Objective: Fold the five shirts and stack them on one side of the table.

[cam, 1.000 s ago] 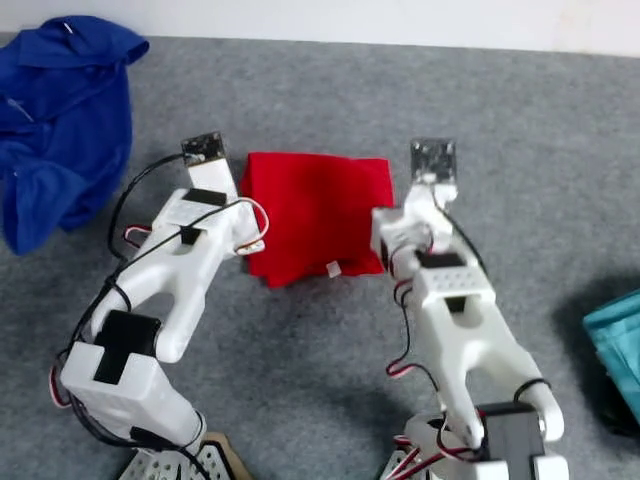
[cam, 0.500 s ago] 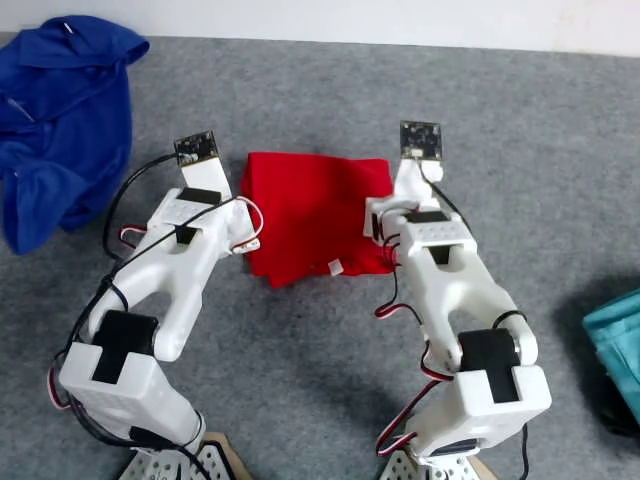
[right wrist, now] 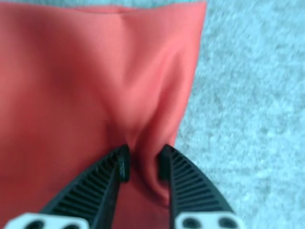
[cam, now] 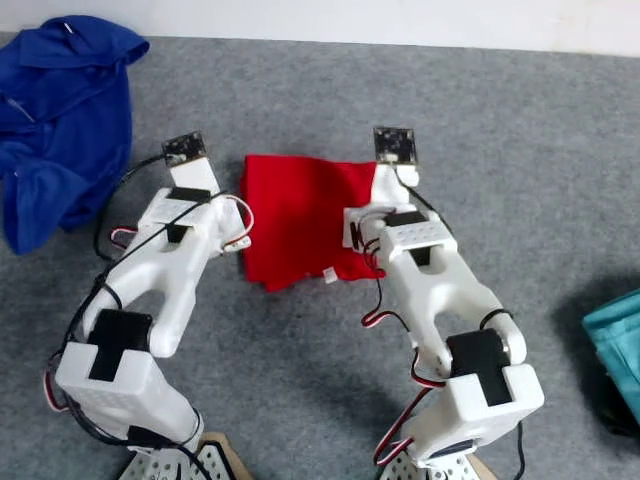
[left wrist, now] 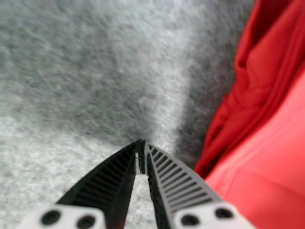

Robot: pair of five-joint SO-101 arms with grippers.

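Nearest, the left arm (cam: 165, 275) and the right arm (cam: 430, 285) are set on the grey desk (cam: 520, 130), one to each side of the red shirt (cam: 300, 215). A teal shirt (cam: 618, 345) is seen well to the right of the red shirt. The left jaws are pressed fully together with nothing held, over bare desk just beside the red shirt's left edge. The right jaws are closing around a raised ridge of cloth near the red shirt's right edge, the ridge not yet pinched between them. The red shirt is laid folded into a rough rectangle. A crumpled blue shirt (cam: 60, 110) is heaped farther off, well to its left.
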